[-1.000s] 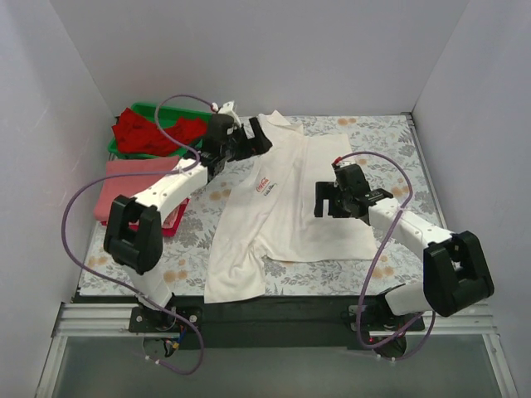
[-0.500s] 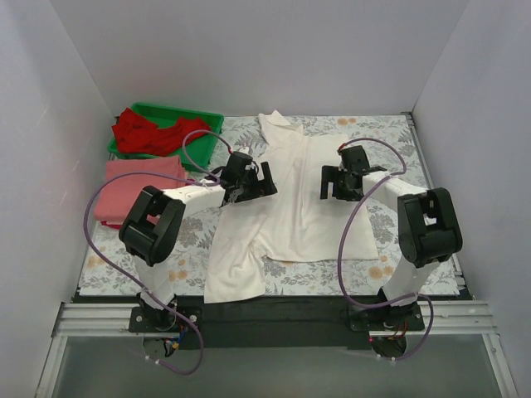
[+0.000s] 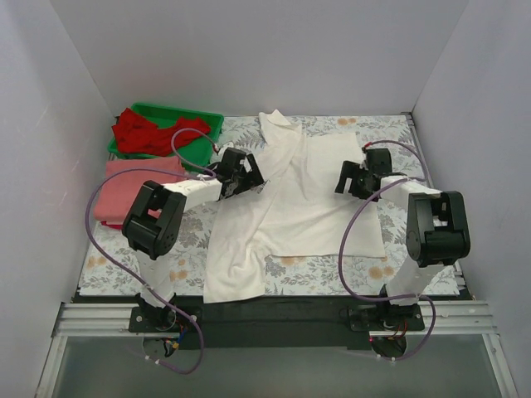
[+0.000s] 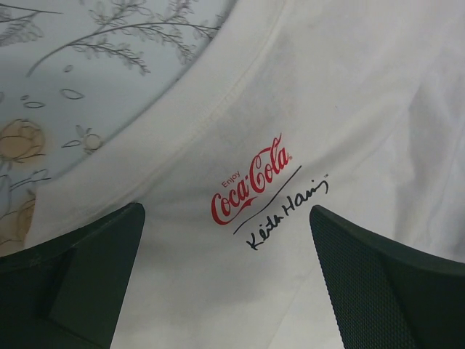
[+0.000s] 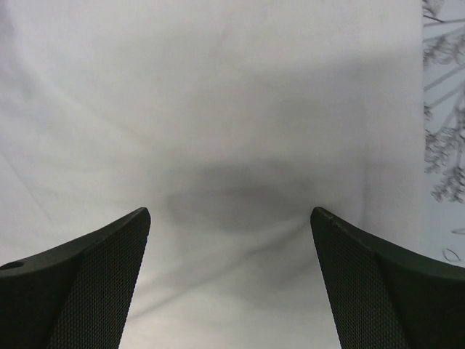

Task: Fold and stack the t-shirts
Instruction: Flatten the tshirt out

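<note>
Clearly both grippers are spread wide with nothing pinched. The cream-white t-shirt (image 3: 290, 203) lies flat and partly rumpled on the table (image 3: 398, 137), directly under both sets of jaws. On the left gripper (image 4: 229, 243), the open jaws frame the small red print (image 4: 251, 178), which sits squarely between them and a little ahead. Farther ahead, a curved stitched edge (image 4: 196, 120) runs across toward the left finger's side, with bare table beyond it. On the right gripper (image 5: 229, 251), the released jaws straddle plain cloth with a shallow crease between them, and the shirt's straight edge falls just outside the right finger. Whether either pair of tips actually presses the fabric is hard to tell from these views. The cotton looks light, limp and easily wrinkled. It should drape and drag rather than hold shape, so a pinch on mid-panel cloth would likely just tent it. Better holds are probably the stitched edge ahead of the left jaws and the side edge beside the right jaws. Well off behind the left jaws, red tees (image 3: 145, 133) fill a green tray (image 3: 207, 118) and a salmon-pink tee (image 3: 129, 186) lies folded.
</note>
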Robot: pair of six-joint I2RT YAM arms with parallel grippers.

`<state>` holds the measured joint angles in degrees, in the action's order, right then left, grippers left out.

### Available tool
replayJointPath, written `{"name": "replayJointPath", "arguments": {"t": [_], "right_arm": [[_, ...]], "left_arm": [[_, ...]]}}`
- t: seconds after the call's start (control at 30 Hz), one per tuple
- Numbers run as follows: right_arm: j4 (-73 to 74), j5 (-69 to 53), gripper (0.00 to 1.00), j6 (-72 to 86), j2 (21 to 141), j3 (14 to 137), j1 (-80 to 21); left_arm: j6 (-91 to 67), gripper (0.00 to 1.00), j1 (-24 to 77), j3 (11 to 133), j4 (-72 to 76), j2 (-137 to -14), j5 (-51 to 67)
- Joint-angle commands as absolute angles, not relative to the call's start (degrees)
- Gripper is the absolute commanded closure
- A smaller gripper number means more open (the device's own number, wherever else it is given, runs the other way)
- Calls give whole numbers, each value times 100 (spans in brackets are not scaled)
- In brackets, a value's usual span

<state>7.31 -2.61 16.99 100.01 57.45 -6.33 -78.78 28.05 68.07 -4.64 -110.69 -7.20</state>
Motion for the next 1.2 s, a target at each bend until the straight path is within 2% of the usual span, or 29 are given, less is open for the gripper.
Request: {"name": "replayJointPath", "arguments": {"t": [0.0, 0.33, 0.53, 0.7, 0.8, 0.93, 1.17], "right_arm": [[1266, -27, 2, 1907, 9845, 5037, -247], [1362, 193, 2, 2215, 8466, 3745, -123], [1722, 492, 2, 2110, 7726, 3928, -114], [1740, 160, 2, 1750, 7479, 4664, -114], [1600, -234, 2, 1573, 7663, 5035, -114], [1371, -606, 2, 1389, 8443, 5807, -184], [1389, -844, 2, 1108, 9982, 7336, -255]], "left_arm": [[-8165, 2, 2628, 6417, -1116, -10688, -1476], [-8745, 2, 2602, 5671, -1617, -9871, -2109], [-8842, 2, 2584, 5405, -1907, -9194, -2443], [-8377, 2, 2593, 5834, -1714, -8895, -1908], [-7798, 2, 2619, 6169, -1259, -9174, -1233], [-7383, 2, 2628, 7273, -1081, -10123, -47], [-7198, 2, 2637, 8602, -1379, -11671, 395]]}}
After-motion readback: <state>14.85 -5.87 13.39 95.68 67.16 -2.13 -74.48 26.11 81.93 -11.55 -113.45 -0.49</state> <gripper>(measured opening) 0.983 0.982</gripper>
